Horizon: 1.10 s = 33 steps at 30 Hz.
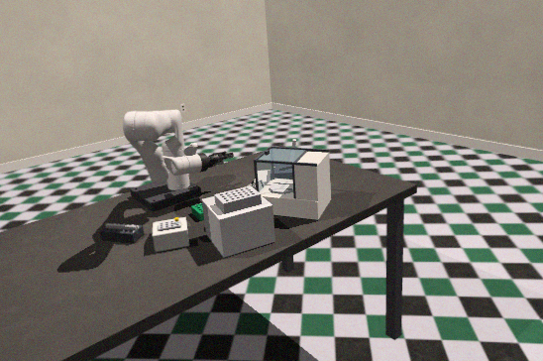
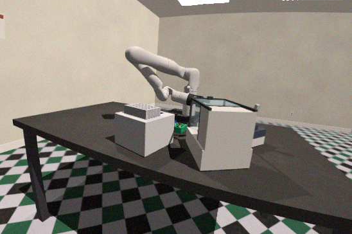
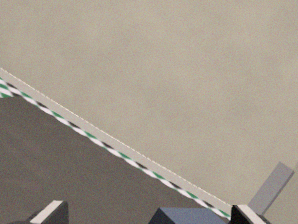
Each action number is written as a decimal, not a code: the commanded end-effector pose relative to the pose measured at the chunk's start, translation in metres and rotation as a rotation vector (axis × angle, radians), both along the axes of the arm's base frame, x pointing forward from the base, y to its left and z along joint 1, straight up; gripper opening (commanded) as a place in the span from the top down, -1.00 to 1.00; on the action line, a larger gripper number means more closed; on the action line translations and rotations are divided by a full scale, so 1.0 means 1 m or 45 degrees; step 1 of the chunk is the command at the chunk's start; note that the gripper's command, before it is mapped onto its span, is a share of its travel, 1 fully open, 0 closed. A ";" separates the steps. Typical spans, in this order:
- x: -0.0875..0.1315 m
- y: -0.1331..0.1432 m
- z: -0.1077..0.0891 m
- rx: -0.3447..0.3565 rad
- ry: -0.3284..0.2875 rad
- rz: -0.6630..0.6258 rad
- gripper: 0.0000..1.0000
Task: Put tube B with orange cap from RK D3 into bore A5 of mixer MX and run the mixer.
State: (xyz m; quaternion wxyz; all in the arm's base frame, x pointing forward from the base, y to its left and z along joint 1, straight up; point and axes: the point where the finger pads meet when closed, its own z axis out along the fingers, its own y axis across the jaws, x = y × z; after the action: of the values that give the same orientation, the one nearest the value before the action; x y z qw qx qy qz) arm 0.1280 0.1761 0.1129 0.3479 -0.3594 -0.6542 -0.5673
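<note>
The green tube rack RK [image 1: 198, 210] stands on the bench in front of the arm's base and also shows in the exterior view [image 2: 180, 127]. Small red and blue caps show in it; I cannot pick out tube B's orange cap. The mixer MX [image 1: 240, 222] is the white box with a grey block of bores [image 1: 238, 198] on top, also seen in the exterior view [image 2: 144, 131]. Its sloping front and lamps are turned away from both cameras. My gripper [image 1: 225, 156] is open and empty, held level in the air above the bench, beyond the rack and beside the balance.
The glass-walled balance BAL [image 1: 292, 185] stands next to the mixer. The small white dry block DB [image 1: 169, 232] holds a yellow-capped tube [image 1: 176, 218]. The dark magnet block MG [image 1: 122, 232] lies beside it. The spectrophotometer SP [image 2: 258, 131] is mostly hidden behind the balance.
</note>
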 end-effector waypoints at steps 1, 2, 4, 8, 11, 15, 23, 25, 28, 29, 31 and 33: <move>0.000 0.000 0.000 0.001 -0.001 0.000 -1.00; 0.000 0.000 0.000 0.001 -0.001 0.000 -1.00; 0.000 0.000 0.000 0.001 -0.001 0.000 -1.00; 0.000 0.000 0.000 0.001 -0.001 0.000 -1.00; 0.000 0.000 0.000 0.001 -0.001 0.000 -1.00; 0.000 0.000 0.000 0.001 -0.001 0.000 -1.00; 0.006 -0.006 0.007 -0.055 -0.037 0.037 0.17; 0.008 -0.008 0.009 -0.074 -0.049 0.050 0.17; 0.010 -0.011 0.012 -0.102 -0.067 0.069 0.17; 0.011 -0.012 0.013 -0.111 -0.073 0.075 0.17; 0.013 -0.014 0.015 -0.130 -0.085 0.087 0.17; 0.014 -0.015 0.016 -0.139 -0.092 0.094 0.17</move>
State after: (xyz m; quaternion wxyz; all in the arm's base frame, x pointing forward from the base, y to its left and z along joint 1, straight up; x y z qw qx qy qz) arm 0.1402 0.1629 0.1273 0.3265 -0.3361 -0.7031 -0.5349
